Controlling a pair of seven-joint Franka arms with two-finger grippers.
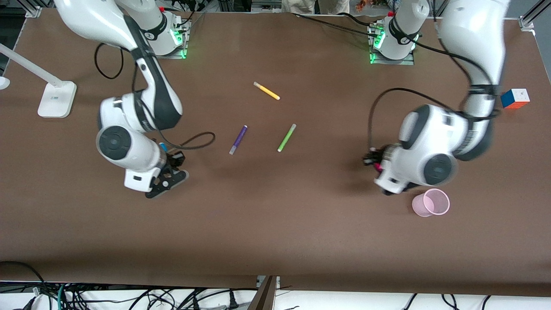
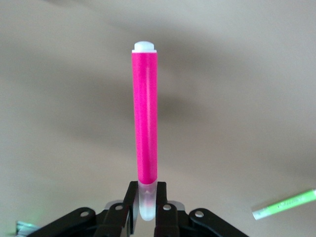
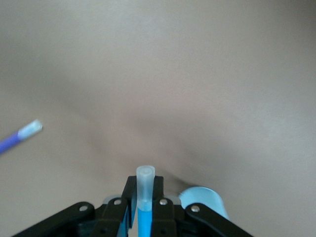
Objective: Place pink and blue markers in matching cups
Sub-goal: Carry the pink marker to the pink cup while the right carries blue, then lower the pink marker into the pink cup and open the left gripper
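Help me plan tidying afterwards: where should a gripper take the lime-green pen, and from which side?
Grip the lime-green pen at mid-barrel from straight above, fingers closing across its thin width: it lies flat, with bare table on both long sides and the purple pen well apart. The left gripper holds the pink marker, the right gripper the blue marker.

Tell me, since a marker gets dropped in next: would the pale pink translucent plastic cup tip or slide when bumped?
Probably. The pale pink translucent plastic cup looks thin-walled and empty, so likely light. It stands free on the bare brown table, so a knock from the left gripper or its pink marker could shove or topple it.
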